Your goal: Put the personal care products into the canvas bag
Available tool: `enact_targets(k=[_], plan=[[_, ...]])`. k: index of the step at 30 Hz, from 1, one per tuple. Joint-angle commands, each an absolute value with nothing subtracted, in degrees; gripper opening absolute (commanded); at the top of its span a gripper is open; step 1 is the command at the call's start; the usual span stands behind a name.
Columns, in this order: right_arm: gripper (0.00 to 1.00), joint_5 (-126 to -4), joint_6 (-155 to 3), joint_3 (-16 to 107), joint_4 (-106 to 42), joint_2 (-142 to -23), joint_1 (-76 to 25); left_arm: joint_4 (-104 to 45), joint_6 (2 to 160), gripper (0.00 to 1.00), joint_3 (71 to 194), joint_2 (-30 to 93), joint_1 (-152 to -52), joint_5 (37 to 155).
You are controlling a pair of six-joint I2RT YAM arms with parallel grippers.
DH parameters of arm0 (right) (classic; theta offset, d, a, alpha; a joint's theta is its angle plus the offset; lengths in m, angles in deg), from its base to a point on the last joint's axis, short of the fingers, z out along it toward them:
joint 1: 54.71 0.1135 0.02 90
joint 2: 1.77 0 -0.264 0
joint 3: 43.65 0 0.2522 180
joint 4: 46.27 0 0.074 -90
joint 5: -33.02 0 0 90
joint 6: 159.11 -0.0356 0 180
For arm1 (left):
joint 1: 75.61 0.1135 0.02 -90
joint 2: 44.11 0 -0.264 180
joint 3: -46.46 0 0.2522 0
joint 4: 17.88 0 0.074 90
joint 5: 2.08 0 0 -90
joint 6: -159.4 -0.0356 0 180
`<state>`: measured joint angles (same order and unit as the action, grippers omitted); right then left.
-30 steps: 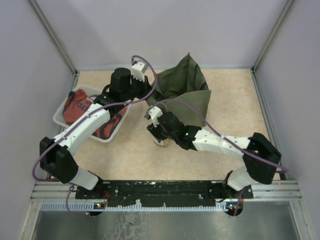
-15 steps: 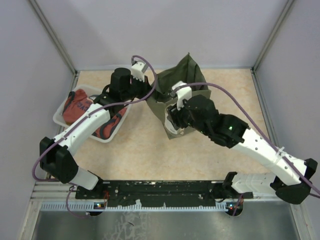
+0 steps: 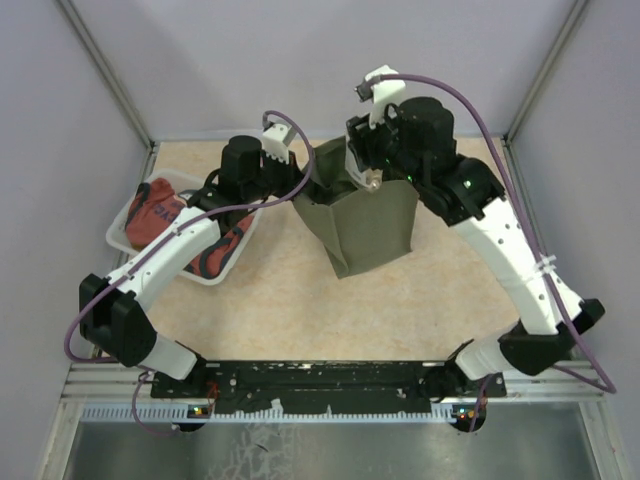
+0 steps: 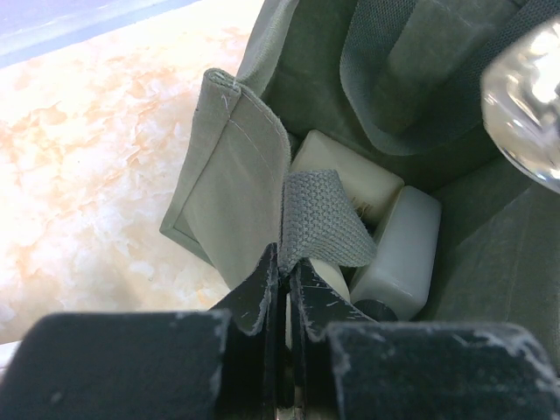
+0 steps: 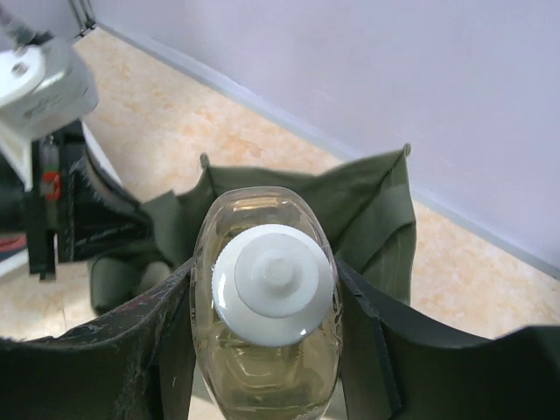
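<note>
Looking down on a speckled beige table [image 3: 450,290], we see an olive-green canvas bag [image 3: 365,230] standing upright toward the back, its mouth open. To its left sits a clear plastic tray [image 3: 122,222] holding a red-and-black pouch [image 3: 152,205].

The left gripper [image 4: 283,271] is closed tight on the bag's rim on the tray side, pinching the cloth beside a grey webbing strap [image 4: 319,219]. The right gripper [image 5: 267,367] hangs over the bag's mouth, its fingers clamped on either side of an amber bottle [image 5: 262,203]. The bottle is upright, and its white cap [image 5: 273,278] faces the wrist camera.

Inside the bag, the left wrist view shows a cream container [image 4: 346,175] and a white container [image 4: 401,243] lying close together at the bottom. We cannot tell their exact kinds.
</note>
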<state>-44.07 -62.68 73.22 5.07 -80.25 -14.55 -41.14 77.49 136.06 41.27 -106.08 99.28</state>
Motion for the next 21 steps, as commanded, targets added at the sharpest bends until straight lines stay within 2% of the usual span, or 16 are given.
enact_targets(k=[1, 4, 13, 21], plan=[[0.00, -50.4, -59.9, 84.3, -5.3, -83.9, -17.2, -40.2, 77.4, 0.00, 136.1, 39.1, -105.9, 99.9], [0.00, -51.8, -59.2, 83.5, -7.1, -86.5, -18.1, -39.9, 77.6, 0.00, 135.7, 38.4, -105.8, 100.2], [0.00, -59.1, -58.9, 64.1, -29.3, -89.2, -19.5, -40.6, 78.1, 0.00, 136.4, 36.7, -105.9, 101.5], [0.00, -62.0, -59.1, 61.1, -43.2, -95.7, -19.8, -41.1, 78.1, 0.00, 137.4, 36.5, -105.9, 100.5]])
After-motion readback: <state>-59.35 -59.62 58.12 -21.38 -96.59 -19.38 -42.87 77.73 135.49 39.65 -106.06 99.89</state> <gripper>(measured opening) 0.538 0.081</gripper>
